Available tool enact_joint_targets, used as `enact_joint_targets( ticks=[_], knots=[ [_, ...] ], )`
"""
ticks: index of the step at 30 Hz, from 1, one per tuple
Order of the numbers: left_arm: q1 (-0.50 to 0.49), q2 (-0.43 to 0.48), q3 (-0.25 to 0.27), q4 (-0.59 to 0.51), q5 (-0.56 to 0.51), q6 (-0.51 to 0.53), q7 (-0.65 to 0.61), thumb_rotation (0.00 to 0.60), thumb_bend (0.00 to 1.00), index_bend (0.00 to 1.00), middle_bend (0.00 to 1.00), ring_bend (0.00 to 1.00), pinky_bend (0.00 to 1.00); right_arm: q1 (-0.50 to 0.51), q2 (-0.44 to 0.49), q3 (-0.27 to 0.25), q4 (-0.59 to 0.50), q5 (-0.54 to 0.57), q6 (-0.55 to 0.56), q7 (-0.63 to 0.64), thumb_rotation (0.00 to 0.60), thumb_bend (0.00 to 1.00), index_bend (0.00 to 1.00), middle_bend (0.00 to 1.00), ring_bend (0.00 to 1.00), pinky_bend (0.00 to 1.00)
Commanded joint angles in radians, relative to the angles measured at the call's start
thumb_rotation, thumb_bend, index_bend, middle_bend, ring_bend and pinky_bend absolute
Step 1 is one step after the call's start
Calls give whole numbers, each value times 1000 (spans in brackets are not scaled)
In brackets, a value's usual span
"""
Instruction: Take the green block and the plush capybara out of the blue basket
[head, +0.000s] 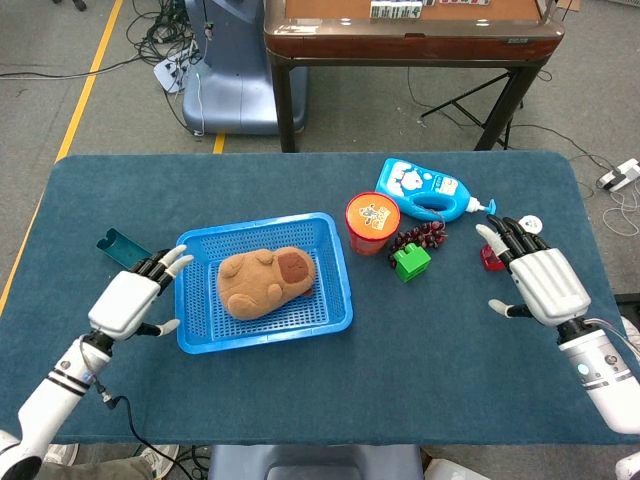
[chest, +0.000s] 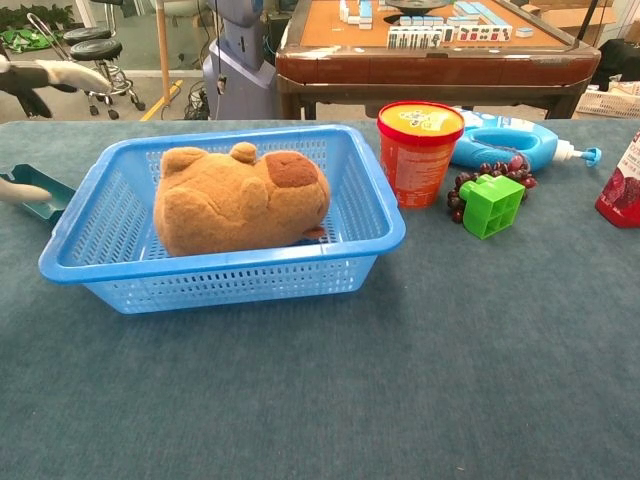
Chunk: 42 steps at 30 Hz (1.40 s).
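The plush capybara (head: 265, 281) (chest: 240, 200) lies inside the blue basket (head: 193, 327) (chest: 380, 200). The green block (head: 410, 261) (chest: 492, 205) sits on the table outside the basket, right of the red cup and against the grapes. My left hand (head: 132, 298) hovers open just left of the basket's left rim, fingers spread toward it; only its fingers (chest: 62, 72) show at the chest view's left edge. My right hand (head: 542, 281) is open and raised at the right, well away from the block, in front of the red bottle.
A red cup (head: 372, 222) (chest: 420, 150), dark grapes (head: 418, 238), a blue lotion bottle (head: 425, 190) and a red bottle (chest: 620, 185) stand right of the basket. A teal tray (head: 122, 248) lies left, behind my left hand. A wooden table (head: 410, 30) stands beyond.
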Motion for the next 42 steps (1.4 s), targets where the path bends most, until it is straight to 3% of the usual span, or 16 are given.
enact_joint_targets(
  ticks=[1, 7, 13, 18, 29, 33, 38, 42],
  knots=[
    [-74, -40, -22, -1, -85, -85, 81, 519, 220, 0, 0, 25, 169, -6, 4, 1, 1, -8, -2, 12, 600, 47, 0, 18, 6, 189],
    [-179, -119, -34, 36, -267, -180, 222, 501, 220, 0, 0, 8, 169, -21, 7, 8, 10, -26, 3, 39, 600, 48, 0, 18, 6, 189],
    [-257, -164, -29, 50, -410, -215, 309, 433, 220, 0, 0, 0, 169, -34, 7, 15, 20, -41, 8, 64, 600, 49, 0, 20, 6, 189],
    [-312, -198, -22, 80, -487, -224, 347, 422, 219, 0, 0, 0, 169, -41, 2, 15, 34, -46, 0, 80, 600, 49, 0, 23, 7, 189],
    [-382, -280, 0, 200, -542, -234, 328, 600, 219, 13, 0, 21, 179, -46, -13, 24, 66, -51, -19, 120, 600, 49, 0, 30, 14, 189],
    [-373, -312, -6, 244, -487, -221, 246, 600, 220, 203, 70, 191, 360, -51, -16, 28, 78, -51, -18, 132, 600, 49, 0, 34, 15, 189],
    [-357, -348, -10, 301, -417, -216, 124, 600, 225, 435, 319, 450, 638, -57, -20, 33, 93, -51, -16, 153, 600, 49, 0, 43, 24, 189],
    [-348, -361, -17, 330, -383, -212, 45, 600, 238, 539, 452, 569, 759, -60, -25, 36, 103, -52, -16, 165, 600, 49, 0, 44, 24, 189]
  ],
)
